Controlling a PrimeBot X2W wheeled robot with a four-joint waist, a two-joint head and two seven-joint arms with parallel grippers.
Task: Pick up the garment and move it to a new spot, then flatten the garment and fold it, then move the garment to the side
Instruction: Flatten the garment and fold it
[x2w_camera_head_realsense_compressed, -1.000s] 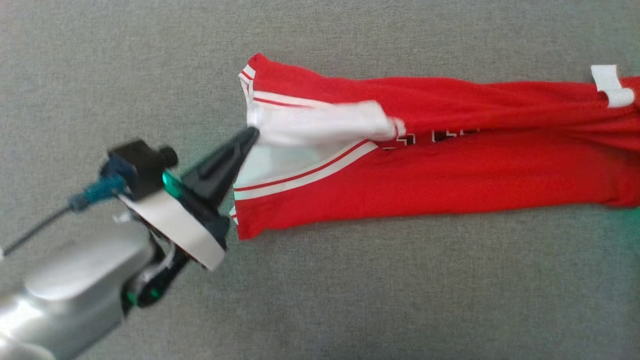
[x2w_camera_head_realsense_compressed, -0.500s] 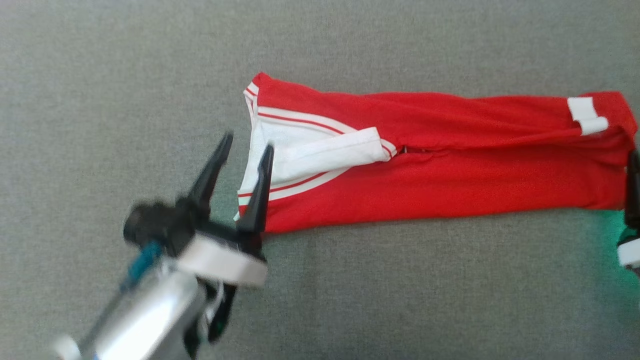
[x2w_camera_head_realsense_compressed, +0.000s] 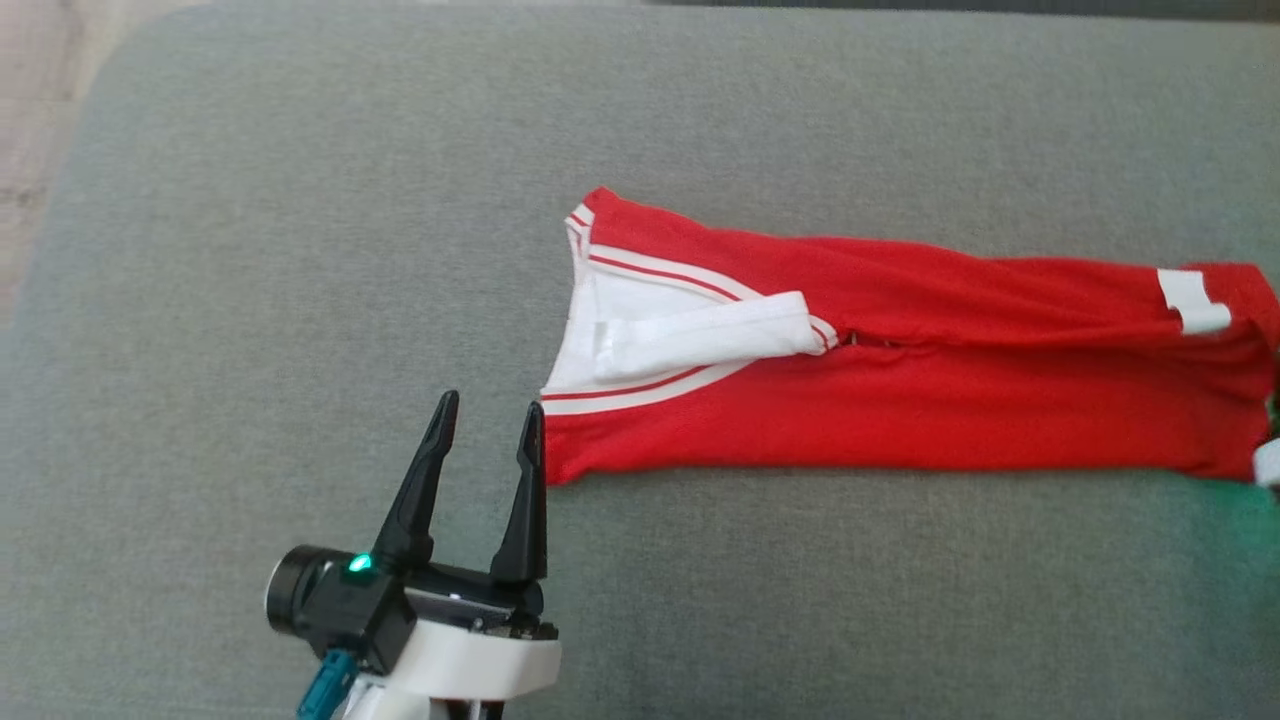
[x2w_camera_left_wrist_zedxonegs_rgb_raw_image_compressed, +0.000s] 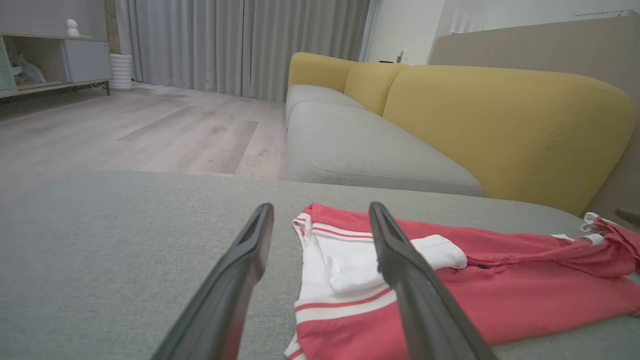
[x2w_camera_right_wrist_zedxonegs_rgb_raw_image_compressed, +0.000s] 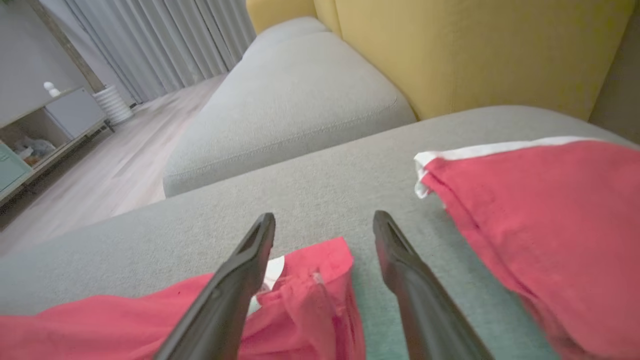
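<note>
The red white-trimmed cloth garment (x2w_camera_head_realsense_compressed: 900, 400) lies as a long band across the grey fabric cushion (x2w_camera_head_realsense_compressed: 300, 250), white collar end pointing left (head view). Left gripper (x2w_camera_head_realsense_compressed: 492, 402) and right gripper (x2w_camera_right_wrist_zedxonegs_rgb_raw_image_compressed: 324, 215) gape empty

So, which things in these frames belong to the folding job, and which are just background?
Job: red fabric garment with white striped trim, lying long and narrow; open left end effector near its white-trimmed end; open right end effector; grey fabric seat cushion under the garment.
Just lying about: yellow sofa backrest; grey curtains; low cabinet; pale wooden floor.
</note>
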